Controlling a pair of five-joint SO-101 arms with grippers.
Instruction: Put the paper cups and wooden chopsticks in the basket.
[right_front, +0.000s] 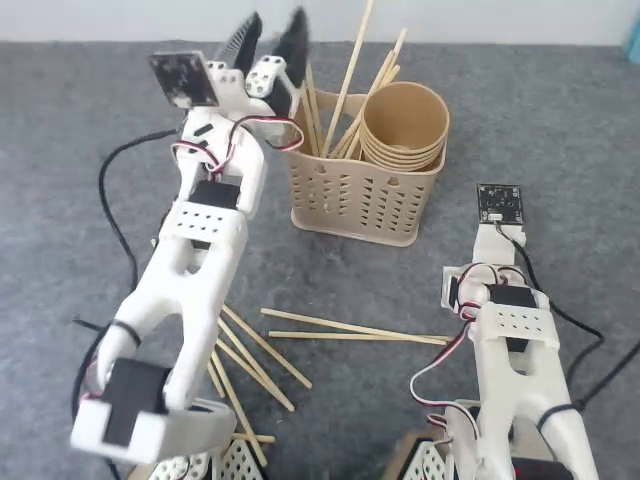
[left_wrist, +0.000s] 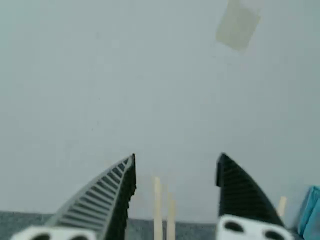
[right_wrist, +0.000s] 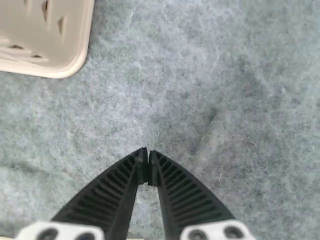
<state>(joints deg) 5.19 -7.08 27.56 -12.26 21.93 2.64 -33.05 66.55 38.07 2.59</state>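
The basket (right_front: 360, 200) stands on the grey worktop (right_front: 560, 120). Inside it, a stack of paper cups (right_front: 405, 125) sits in the end nearer to the right arm. Several wooden chopsticks (right_front: 345, 90) stand tilted in the other end, beside the cups, and their ends rise above the basket rim.

More loose chopsticks (right_front: 350, 328) lie flat on the worktop outside the basket, on the side toward the bases of the arms. Two long ones lie almost parallel to the basket's long wall, and a further group lies crossed near the left arm's base.

The left gripper (right_front: 275, 20) (left_wrist: 177, 157) is raised above the basket end that holds the chopsticks. Its fingers (left_wrist: 110, 195) are wide apart with nothing held between them, and in its wrist view the ends of some chopsticks show farther off between them.

The right gripper (right_wrist: 148, 152) points down at bare worktop just beside a corner of the basket (right_wrist: 45, 40). Its fingers (right_wrist: 175, 185) are together at the tips and hold nothing.
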